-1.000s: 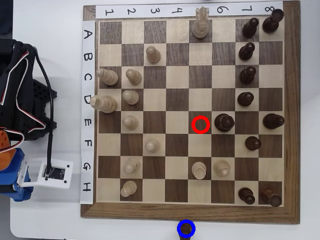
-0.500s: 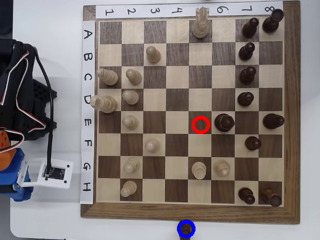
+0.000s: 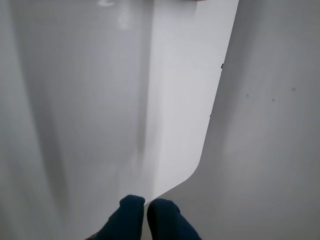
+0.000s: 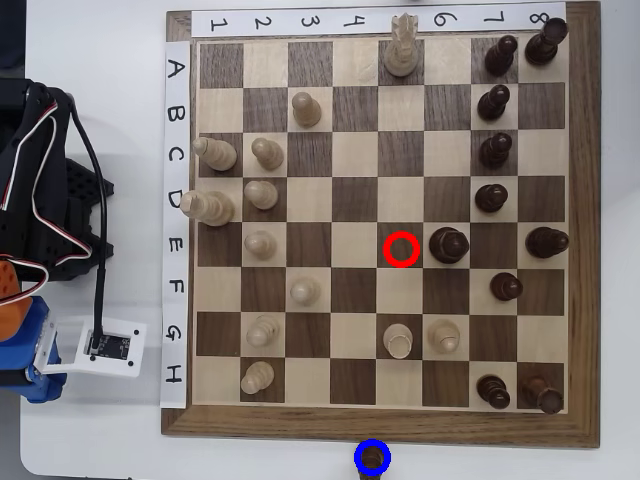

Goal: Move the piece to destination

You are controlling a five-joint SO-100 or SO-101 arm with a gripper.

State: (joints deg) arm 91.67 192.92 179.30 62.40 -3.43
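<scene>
In the overhead view a small dark brown pawn [image 4: 372, 459] stands inside the blue ring [image 4: 359, 456]. The ring lies on the white tabletop just below the chessboard's near edge, at the bottom of the frame. The arm is folded at the far left, off the board and far from the pawn; its blue gripper end [image 4: 35, 375] points toward the table's bottom left corner. In the wrist view my gripper [image 3: 146, 210] shows two dark blue fingertips [image 3: 131, 212] pressed together with nothing between them, above the white table's rounded corner. The pawn and ring are out of the wrist view.
The chessboard [image 4: 380, 425] fills the overhead view. A red ring [image 4: 401, 248] marks a bare dark square. A bigger dark piece [image 4: 448, 243] stands beside it. Dark pawns [image 4: 506, 288] line the right side and pale pieces [image 4: 260, 243] the left.
</scene>
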